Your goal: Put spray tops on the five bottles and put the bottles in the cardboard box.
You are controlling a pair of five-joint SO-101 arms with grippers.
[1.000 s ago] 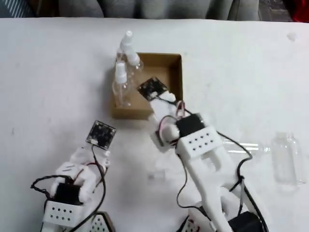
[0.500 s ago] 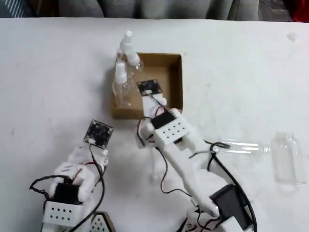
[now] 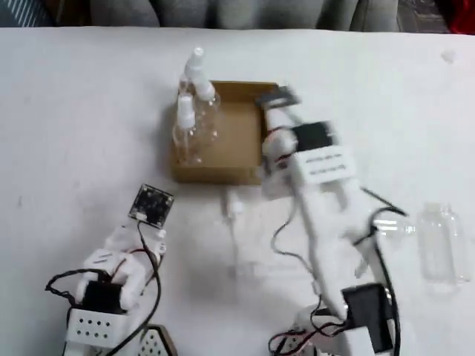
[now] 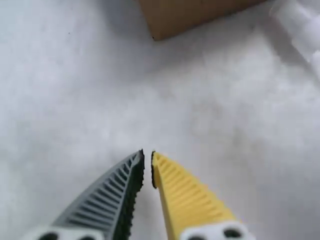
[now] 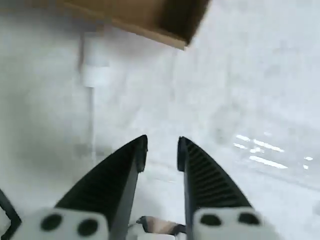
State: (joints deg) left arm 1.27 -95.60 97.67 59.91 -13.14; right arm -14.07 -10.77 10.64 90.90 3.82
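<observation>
Right end effector (image 5: 161, 145) open, empty; spray top (image 5: 94, 70) apart, just beside cardboard box (image 5: 145, 15).

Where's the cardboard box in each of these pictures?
High view: box mid-table, toward the far edge.
Left wrist view: its corner, beyond the left gripper.
Right wrist view: its corner, beyond the right gripper.
Landmark: loose spray top on the table beside the box, high and right wrist views.
</observation>
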